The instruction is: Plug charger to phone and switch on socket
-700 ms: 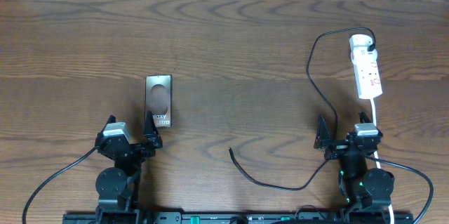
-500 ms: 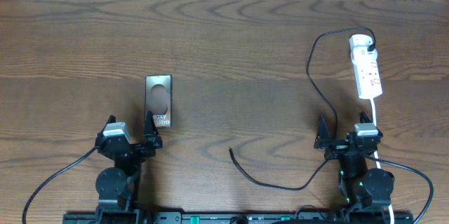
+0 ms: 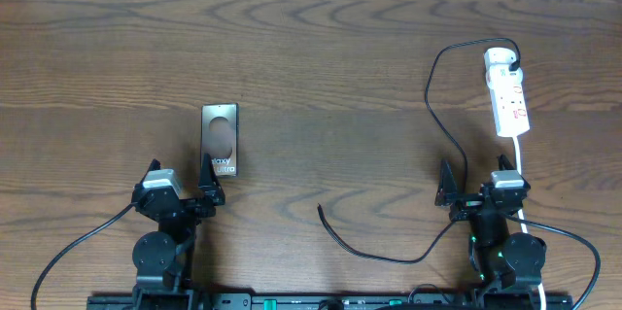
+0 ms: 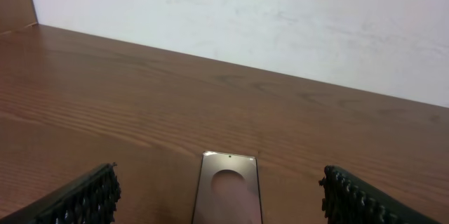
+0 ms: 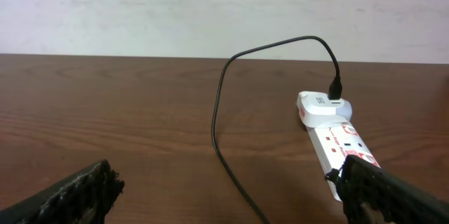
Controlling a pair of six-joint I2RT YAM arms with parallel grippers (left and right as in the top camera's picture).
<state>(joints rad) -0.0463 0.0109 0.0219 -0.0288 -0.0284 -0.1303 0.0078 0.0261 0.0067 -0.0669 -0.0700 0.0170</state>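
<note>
Zero progress: thin black charger cable [image 3: 323, 213] loose, dark bronze phone slab [image 4: 226, 196] ahead of left fingers [image 4: 84, 196], white socket strip [image 5: 338, 137] ahead of right fingers [image 5: 77, 192]; both open, empty.

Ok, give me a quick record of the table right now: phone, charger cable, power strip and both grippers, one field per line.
left gripper: open, empty
right gripper: open, empty
flat bronze reflective phone: lying flat just ahead of the left gripper, no cable in it
elongated white power strip: ahead of the right gripper; switch state cannot be told
thin black charger cable: one end plugged in at the power strip's far end, free tip loose on the brown wooden table between the arms
</note>
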